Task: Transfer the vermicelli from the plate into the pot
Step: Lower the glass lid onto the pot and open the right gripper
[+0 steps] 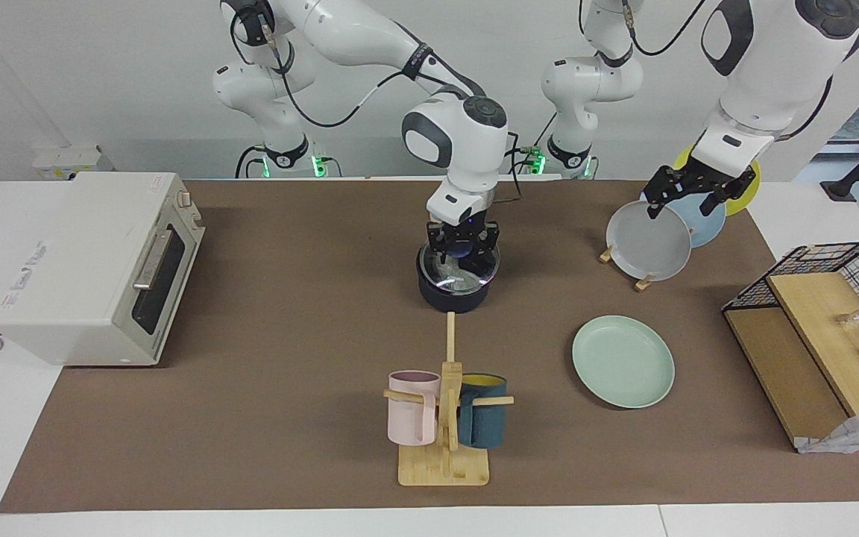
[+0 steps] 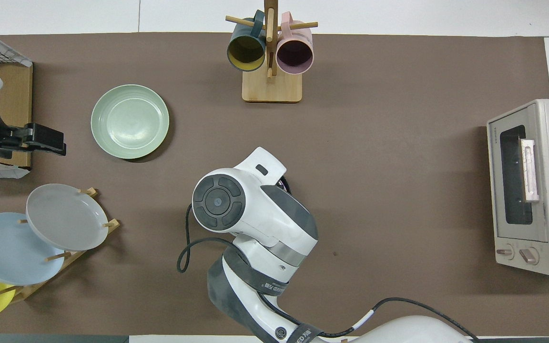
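Right hand (image 1: 462,253) is down at the mouth of the pot (image 1: 453,294), mid-desk, close to the robots. A clear glass lid sits on the pot under the hand. The fingers are at the knob of the lid; cannot tell if they are pinching it or loose. From overhead the right arm's wrist hides the pot almost fully; only a sliver of rim shows at (image 2: 284,182).

Green plate (image 1: 623,361) lies flat and bare on the desk (image 1: 288,335), farther from the robots than the pot and toward the left arm's end. Pot and plate are well apart.

Left hand (image 1: 687,195) hangs in the air over the dish rack with the upright grey plate (image 1: 649,242), blue plate (image 1: 707,220) and yellow plate (image 1: 743,190). It is holding nothing; its fingers are spread wide open.

Mug stand (image 1: 444,455) holds a pink mug (image 1: 412,418) and a teal mug (image 1: 482,421), farther from the robots than the pot. Toaster oven (image 1: 94,268) is at the right arm's end. Wire basket with wooden boards (image 1: 825,335) is at the left arm's end.
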`<state>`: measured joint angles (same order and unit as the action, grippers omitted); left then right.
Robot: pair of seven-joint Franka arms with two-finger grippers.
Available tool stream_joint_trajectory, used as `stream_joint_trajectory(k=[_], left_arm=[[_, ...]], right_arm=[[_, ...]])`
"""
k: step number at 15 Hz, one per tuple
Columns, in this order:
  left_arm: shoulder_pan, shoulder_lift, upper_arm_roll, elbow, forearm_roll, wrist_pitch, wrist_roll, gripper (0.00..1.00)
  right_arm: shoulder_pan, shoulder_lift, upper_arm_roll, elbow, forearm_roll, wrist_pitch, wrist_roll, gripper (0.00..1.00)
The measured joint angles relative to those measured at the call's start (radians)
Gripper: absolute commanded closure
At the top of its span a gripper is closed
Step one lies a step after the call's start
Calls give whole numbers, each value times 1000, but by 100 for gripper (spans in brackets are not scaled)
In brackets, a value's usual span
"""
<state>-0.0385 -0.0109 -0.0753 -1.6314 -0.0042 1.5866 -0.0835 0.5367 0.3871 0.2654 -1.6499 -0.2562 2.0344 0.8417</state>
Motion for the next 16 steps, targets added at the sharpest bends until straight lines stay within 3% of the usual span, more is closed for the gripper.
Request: stream_joint_trajectory(k=[16], left_arm=[[38, 0, -30, 0, 0, 0, 0, 0]], right_arm=[[18, -1, 0, 30, -52, -53, -14, 38]])
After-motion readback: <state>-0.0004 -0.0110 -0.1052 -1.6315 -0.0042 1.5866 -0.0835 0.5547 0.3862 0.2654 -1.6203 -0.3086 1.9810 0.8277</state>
